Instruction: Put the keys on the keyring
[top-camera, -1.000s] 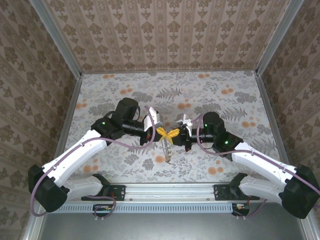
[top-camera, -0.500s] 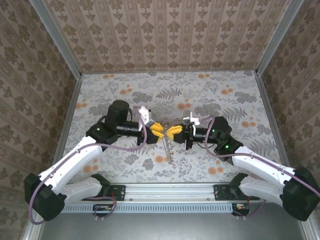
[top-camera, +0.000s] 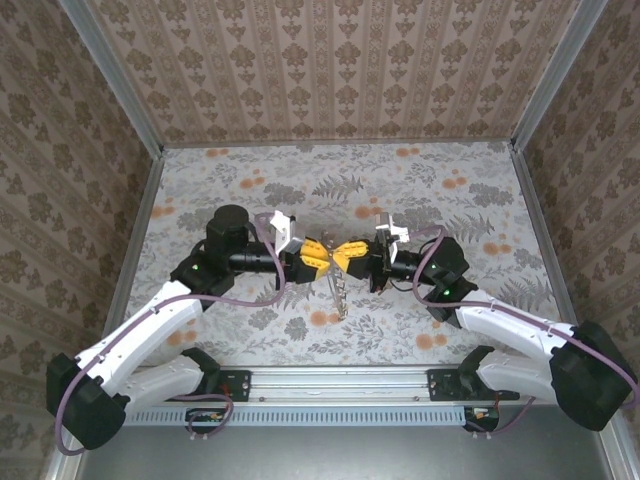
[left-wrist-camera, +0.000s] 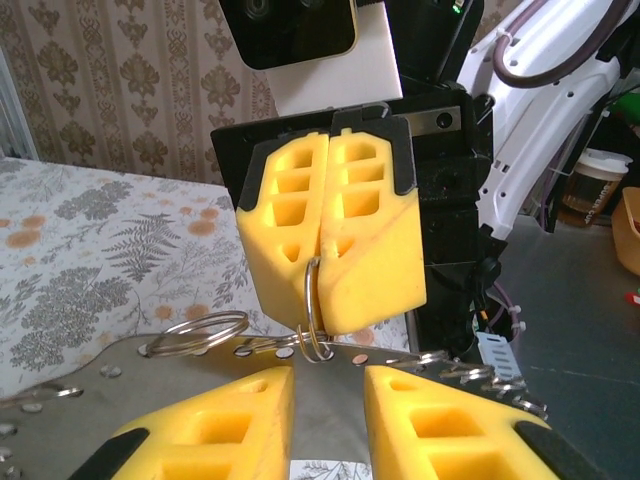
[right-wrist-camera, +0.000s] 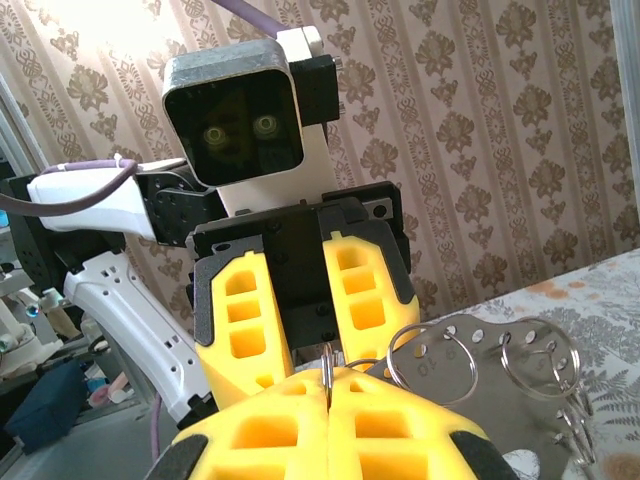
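Threading step, carried out in mid-air between the arms. The right gripper (left-wrist-camera: 322, 290) is clamped tight on the thin keyring (left-wrist-camera: 312, 325), which links to a perforated metal plate (left-wrist-camera: 150, 375) carrying further rings. The left gripper (left-wrist-camera: 328, 388) stands partly open just short of the ring, with no grip evident. In my judgement the next move calls for a precise close at the ring's split.

Nothing here can be read as a word, number or brand. In the right wrist view the perforated metal plate (right-wrist-camera: 485, 400) carries faint marks beside its holes (perhaps digits, but too small to tell). At the edge of the left wrist view a paper cup (left-wrist-camera: 590, 190) bears a dark round emblem, blurred beyond reading.
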